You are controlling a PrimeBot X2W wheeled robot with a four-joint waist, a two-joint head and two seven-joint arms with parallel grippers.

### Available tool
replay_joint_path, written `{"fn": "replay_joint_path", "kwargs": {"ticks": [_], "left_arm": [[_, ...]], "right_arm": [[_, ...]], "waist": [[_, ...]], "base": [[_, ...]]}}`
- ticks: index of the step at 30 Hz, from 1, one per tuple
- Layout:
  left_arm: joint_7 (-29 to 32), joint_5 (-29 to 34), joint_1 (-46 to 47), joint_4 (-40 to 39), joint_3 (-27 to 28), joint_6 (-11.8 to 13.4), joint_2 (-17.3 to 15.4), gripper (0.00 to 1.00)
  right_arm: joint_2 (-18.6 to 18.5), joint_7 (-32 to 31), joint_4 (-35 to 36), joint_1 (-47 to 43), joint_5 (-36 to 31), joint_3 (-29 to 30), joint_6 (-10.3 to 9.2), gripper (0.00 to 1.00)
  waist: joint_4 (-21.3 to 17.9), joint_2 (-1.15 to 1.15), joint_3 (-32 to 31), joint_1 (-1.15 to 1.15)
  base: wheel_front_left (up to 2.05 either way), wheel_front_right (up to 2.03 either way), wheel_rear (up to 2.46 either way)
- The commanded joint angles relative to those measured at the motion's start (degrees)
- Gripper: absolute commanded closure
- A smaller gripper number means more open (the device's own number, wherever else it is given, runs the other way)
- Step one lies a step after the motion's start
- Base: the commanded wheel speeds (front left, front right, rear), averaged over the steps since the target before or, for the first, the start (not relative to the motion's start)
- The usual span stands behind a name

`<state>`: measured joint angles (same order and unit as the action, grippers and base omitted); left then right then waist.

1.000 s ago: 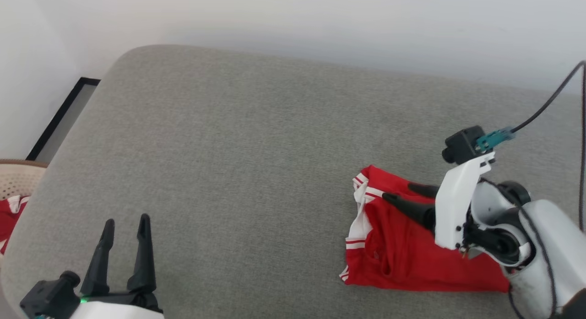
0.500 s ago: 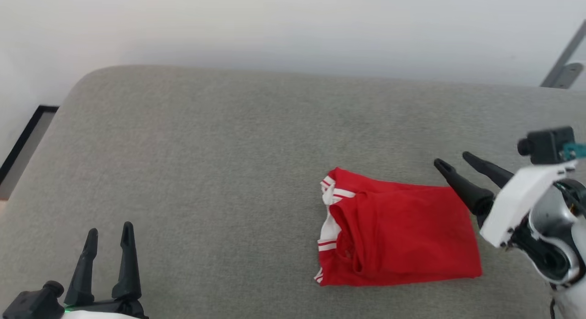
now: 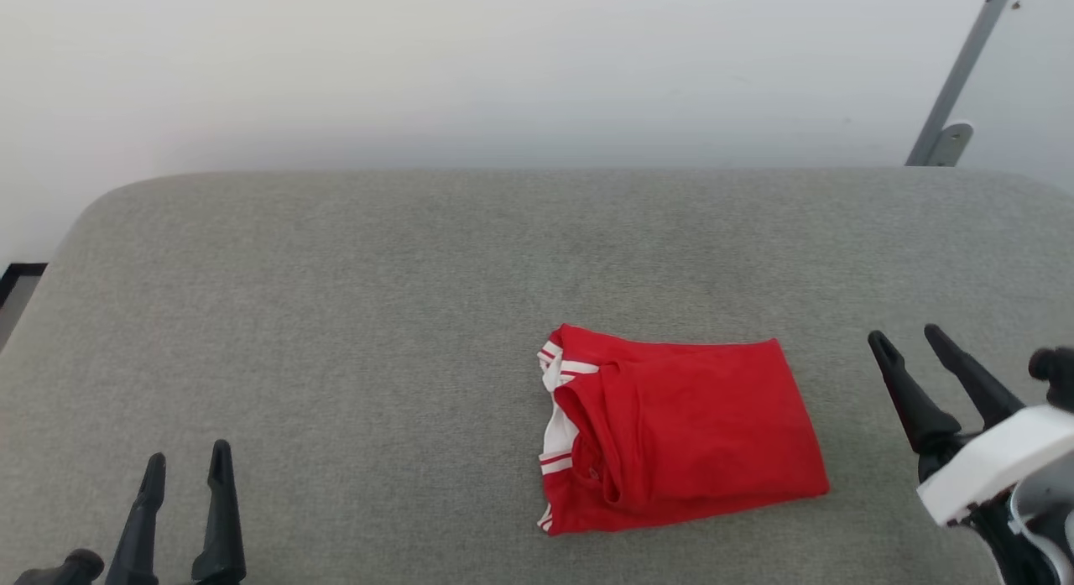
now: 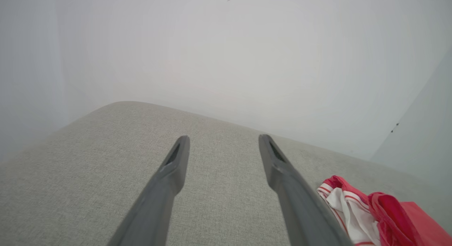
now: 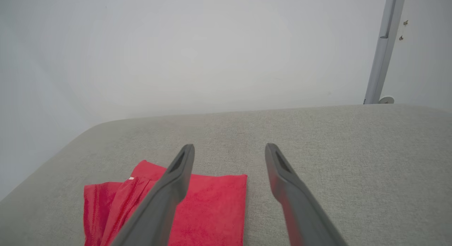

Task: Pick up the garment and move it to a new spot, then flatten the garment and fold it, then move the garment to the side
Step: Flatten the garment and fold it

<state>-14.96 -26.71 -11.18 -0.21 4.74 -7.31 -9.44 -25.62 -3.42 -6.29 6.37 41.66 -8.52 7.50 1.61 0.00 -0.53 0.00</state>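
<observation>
The garment [image 3: 684, 430] lies folded into a red rectangle on the grey cushion [image 3: 352, 316], right of centre, with its white-and-red striped trim at the left edge. Its trim end [image 4: 356, 210] shows at the lower right of the left wrist view, and its red panel [image 5: 208, 210] sits low in the right wrist view behind one finger. My right gripper [image 3: 906, 337] hovers open to the garment's right, apart from it. My left gripper [image 3: 186, 455] stands open at the lower left, far from the garment. Both hold nothing.
A white wall rises behind the cushion. A grey metal post [image 3: 956, 81] with a foot bracket stands at the back right, also the post [image 5: 383, 48] in the right wrist view. A dark strip of floor edging [image 3: 13, 283] shows past the cushion's left end.
My right gripper has lifted off the garment and drawn back to its right, leaving it folded on the cushion. The head camera has swung, shifting the whole scene.
</observation>
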Motion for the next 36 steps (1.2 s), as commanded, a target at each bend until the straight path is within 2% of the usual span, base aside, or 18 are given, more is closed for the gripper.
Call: {"fn": "replay_joint_path", "kwargs": {"ticks": [1, 17, 27, 36], "left_arm": [[-0.28, 0.57, -0.80, -0.17, 0.30, -0.18, -0.13, 0.00], [-0.28, 1.46, -1.99, -0.28, 2.15, -0.18, 0.17, 0.00], [-0.28, 2.54, -2.26, 0.05, 1.56, -0.19, -0.10, 0.00], [-0.28, 3.25, -2.66, 0.53, 1.40, -0.19, -0.66, 0.00]], "right_arm": [[0.35, 0.59, -0.28, -0.61, -0.23, 0.15, -0.02, 0.00], [4.58, 16.43, -5.30, -5.32, -7.72, 0.94, -0.02, 0.00], [7.76, 18.45, -7.27, -6.59, -11.69, 0.53, -0.02, 0.00], [8.66, 18.60, -6.41, -6.54, -14.79, 0.44, -0.02, 0.00]], "waist": [[-0.34, 0.00, -0.13, 0.00], [-3.11, 0.00, -0.45, 0.00], [-3.71, 0.00, -1.00, 0.00], [-3.63, 0.00, -1.53, 0.00]], "base": [[0.00, 0.00, 0.00], [0.00, 0.00, 0.00], [0.00, 0.00, 0.00], [0.00, 0.00, 0.00]]}}
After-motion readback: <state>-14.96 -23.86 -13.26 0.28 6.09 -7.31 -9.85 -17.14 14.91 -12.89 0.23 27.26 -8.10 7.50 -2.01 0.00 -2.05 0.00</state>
